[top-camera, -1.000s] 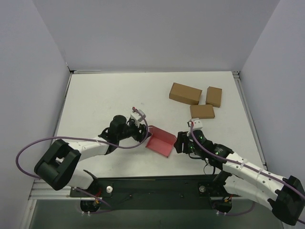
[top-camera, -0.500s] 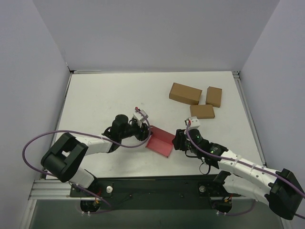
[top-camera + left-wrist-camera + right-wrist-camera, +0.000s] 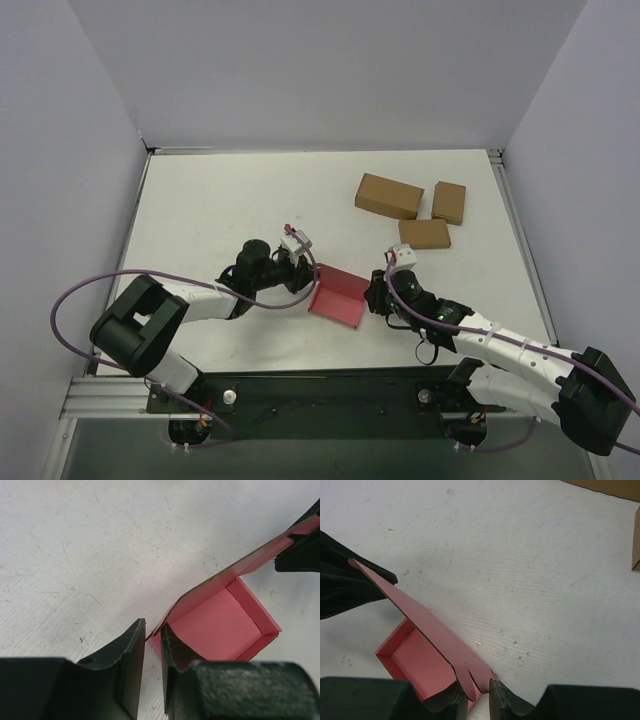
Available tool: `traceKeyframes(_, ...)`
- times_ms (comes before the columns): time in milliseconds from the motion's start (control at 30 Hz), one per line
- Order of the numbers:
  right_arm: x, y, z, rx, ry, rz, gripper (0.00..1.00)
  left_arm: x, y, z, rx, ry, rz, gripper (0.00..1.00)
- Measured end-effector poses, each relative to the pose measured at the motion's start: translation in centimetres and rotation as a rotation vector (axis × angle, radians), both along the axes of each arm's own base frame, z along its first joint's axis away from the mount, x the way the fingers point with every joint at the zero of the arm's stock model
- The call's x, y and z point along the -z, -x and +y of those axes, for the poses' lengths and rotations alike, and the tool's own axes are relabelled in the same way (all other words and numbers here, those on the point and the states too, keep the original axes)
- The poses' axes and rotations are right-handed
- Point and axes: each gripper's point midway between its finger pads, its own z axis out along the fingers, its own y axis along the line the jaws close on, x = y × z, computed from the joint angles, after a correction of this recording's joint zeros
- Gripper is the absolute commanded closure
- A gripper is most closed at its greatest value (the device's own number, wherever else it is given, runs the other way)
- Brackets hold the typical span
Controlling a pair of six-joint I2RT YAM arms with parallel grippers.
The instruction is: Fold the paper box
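Observation:
The pink-red paper box [image 3: 338,297] lies open on the white table between my two arms, its tray facing up and its long lid flap raised. My left gripper [image 3: 306,276] is at the box's left end. In the left wrist view its fingers [image 3: 153,631] are nearly together on the lid's corner, beside the tray [image 3: 220,630]. My right gripper [image 3: 373,297] is at the right end. In the right wrist view its fingers [image 3: 479,692] pinch the lid's rounded tab, with the tray [image 3: 415,660] below left.
Three brown cardboard boxes lie at the back right: a large one [image 3: 388,196], a small one [image 3: 449,202] and one nearer [image 3: 424,234], close behind my right wrist. White walls enclose the table on three sides.
Both grippers have closed in on the box ends, the left moving slightly right and the right slightly left. The box has hardly moved.

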Motion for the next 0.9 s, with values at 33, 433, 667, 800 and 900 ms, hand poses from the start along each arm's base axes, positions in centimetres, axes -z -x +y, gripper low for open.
traceKeyframes(33, 0.0, -0.1, 0.0, -0.001, 0.001, -0.003, 0.77, 0.0, 0.0, 0.0, 0.000, 0.001, 0.000, 0.75)
traceKeyframes(433, 0.9, -0.5, -0.2, -0.010, 0.039, -0.008, 0.96, 0.0, 0.2, -0.4, -0.001, 0.015, 0.012, 0.99)
traceKeyframes(667, 1.2, -0.9, -0.9, 0.031, 0.079, -0.026, 1.00, 0.1, 0.5, -1.4, -0.050, 0.006, 0.014, 1.00)
traceKeyframes(800, 1.4, -1.0, -1.4, 0.075, 0.127, -0.052, 1.00, 0.0, 0.5, -2.4, -0.131, -0.040, -0.003, 1.00)
traceKeyframes(900, 1.5, -1.2, -1.8, 0.124, 0.164, -0.072, 1.00, 0.0, 0.5, -2.9, -0.200, -0.068, 0.001, 1.00)
